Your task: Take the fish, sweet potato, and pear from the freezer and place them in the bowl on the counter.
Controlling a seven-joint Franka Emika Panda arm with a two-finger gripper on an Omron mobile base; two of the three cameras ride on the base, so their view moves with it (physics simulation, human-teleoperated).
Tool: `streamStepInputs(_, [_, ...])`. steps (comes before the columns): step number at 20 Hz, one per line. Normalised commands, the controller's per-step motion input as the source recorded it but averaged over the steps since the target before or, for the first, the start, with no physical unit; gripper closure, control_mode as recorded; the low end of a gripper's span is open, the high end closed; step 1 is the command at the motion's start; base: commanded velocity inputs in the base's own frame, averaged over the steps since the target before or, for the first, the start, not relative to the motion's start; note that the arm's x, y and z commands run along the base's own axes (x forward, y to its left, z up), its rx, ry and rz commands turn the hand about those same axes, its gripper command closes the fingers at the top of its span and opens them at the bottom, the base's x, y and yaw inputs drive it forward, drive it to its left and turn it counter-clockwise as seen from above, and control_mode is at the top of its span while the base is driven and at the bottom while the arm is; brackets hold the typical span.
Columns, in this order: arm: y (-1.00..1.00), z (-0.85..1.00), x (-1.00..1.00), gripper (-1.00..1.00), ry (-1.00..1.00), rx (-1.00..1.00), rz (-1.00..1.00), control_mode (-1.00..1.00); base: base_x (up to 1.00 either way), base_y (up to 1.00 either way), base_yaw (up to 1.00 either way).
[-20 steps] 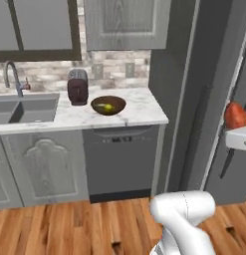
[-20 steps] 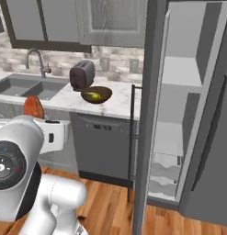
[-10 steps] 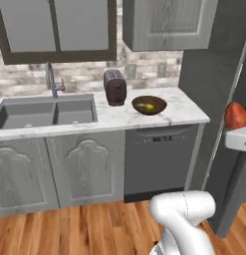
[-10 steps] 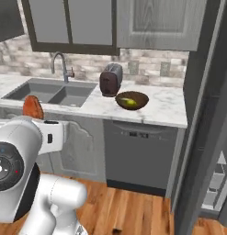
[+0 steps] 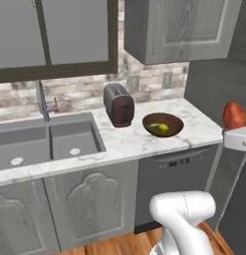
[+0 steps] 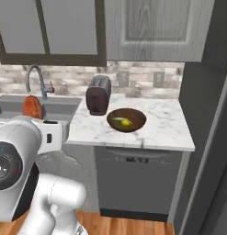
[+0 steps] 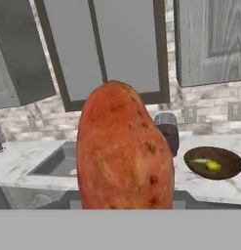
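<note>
Holding the orange-red oval sweet potato (image 7: 124, 149) upright, the end effector pinches its lower end. The wide dark brown wooden bowl (image 7: 214, 163) lies ahead-right on the white marble worktop (image 5: 144, 142).

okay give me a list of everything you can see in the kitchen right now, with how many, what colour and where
sweet potato: one, orange-red, held upright in the pincer
bowl: one, dark brown, on the counter right of the toaster
pear: one, yellow-green, in the bowl
toaster: one, dark, between sink and bowl
sink: one, grey, two basins, left in the counter
faucet: one, metal, behind the sink
counter: one, white marble
dishwasher: one, grey, under the bowl
pincer: one, shut on the sweet potato
</note>
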Motion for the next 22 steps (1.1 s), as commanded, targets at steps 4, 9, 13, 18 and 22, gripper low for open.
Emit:
streamStepInputs(4, [0.0,0.0,0.0,1.0,0.0,0.0,0.0,1.0,0.98,-0.16,-0.22])
streamStepInputs(9, [0.0,0.0,0.0,1.0,0.0,0.0,0.0,1.0,1.0,-0.01,-0.19])
streamStepInputs(13, [0.0,0.0,0.0,1.0,0.0,0.0,0.0,1.0,0.94,-0.39,-0.1])
streamStepInputs(18, [0.0,0.0,0.0,1.0,0.0,0.0,0.0,1.0,0.65,-0.36,-0.16])
streamStepInputs(22, [0.0,0.0,0.0,1.0,0.0,0.0,0.0,1.0,0.14,-0.01,-0.42])
